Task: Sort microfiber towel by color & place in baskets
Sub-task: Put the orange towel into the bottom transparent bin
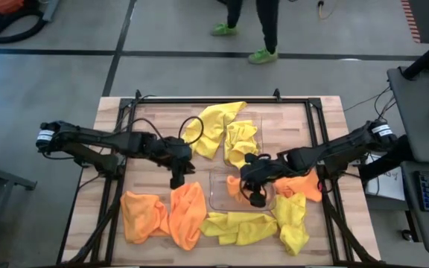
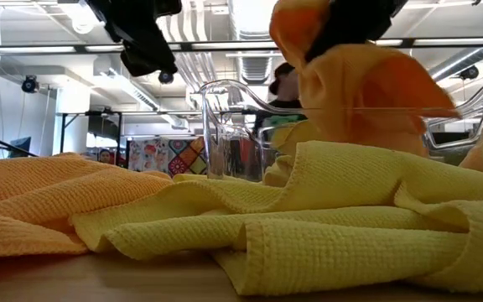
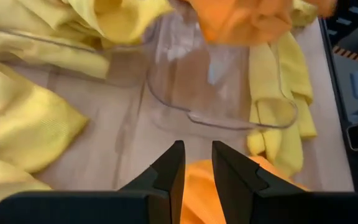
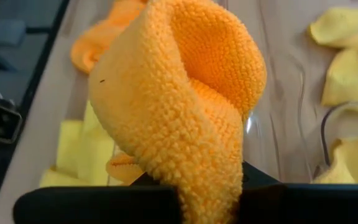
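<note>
The wooden table [image 1: 222, 119] carries two clear baskets side by side near its middle. The far basket [image 1: 255, 123] holds yellow towels [image 1: 238, 141], one of which [image 1: 214, 123] spills over its wall onto the wood toward the left arm. The near basket [image 1: 218, 190] has an orange towel [image 1: 234, 186] hanging down into it from the right gripper [image 1: 255, 195], which is clamped on the cloth just above the basket's right half — in the right wrist view the orange towel [image 4: 185, 106] bulges up between the fingers and hides much of the basket, so how far the cloth reaches the basket floor cannot be made out. Loose cloths ring the near basket: two orange ones [image 1: 166, 214] on the near left of the table, yellow ones [image 1: 240, 227] along the near edge, another yellow [image 1: 293, 219] and a further orange [image 1: 307, 186] partly under the right arm. The left gripper [image 1: 177, 179] hangs beside the near basket's left wall, above bare wood and the edge of an orange cloth, its fingers [image 3: 169, 171] narrowly parted and holding nothing. In the low view a yellow towel [image 2: 325, 218] fills the foreground and covers the baskets' bases — only the clear rims [image 2: 225, 92] rise above it. A person's legs [image 1: 267, 30] are cut off at the far edge of the high view.
</note>
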`<state>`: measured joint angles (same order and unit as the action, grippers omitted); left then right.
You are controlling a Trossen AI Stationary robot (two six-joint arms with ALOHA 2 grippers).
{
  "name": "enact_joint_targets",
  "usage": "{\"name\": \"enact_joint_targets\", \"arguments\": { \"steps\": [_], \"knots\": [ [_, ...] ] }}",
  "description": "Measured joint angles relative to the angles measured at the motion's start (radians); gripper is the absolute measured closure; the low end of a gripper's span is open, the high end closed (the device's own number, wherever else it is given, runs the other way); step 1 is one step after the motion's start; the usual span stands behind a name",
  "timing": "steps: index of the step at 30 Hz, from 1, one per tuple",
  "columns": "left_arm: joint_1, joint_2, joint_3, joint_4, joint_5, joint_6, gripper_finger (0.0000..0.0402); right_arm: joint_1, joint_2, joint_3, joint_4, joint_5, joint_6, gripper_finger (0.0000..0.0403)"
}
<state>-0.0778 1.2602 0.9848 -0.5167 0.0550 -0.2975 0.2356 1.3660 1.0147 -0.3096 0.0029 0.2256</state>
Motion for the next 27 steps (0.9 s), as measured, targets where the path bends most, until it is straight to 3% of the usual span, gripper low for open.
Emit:
{"name": "enact_joint_targets", "arguments": {
  "steps": [13,27],
  "knots": [
    [-0.081,0.0,0.0,-0.146,0.003,-0.157,0.0336,0.0,0.097,0.113,-0.164,0.007,-0.044,0.0376],
    [-0.172,0.0,0.0,-0.21,-0.014,-0.287,0.0336,0.0,0.139,0.159,-0.219,0.079,-0.07,0.0282]
  ]
}}
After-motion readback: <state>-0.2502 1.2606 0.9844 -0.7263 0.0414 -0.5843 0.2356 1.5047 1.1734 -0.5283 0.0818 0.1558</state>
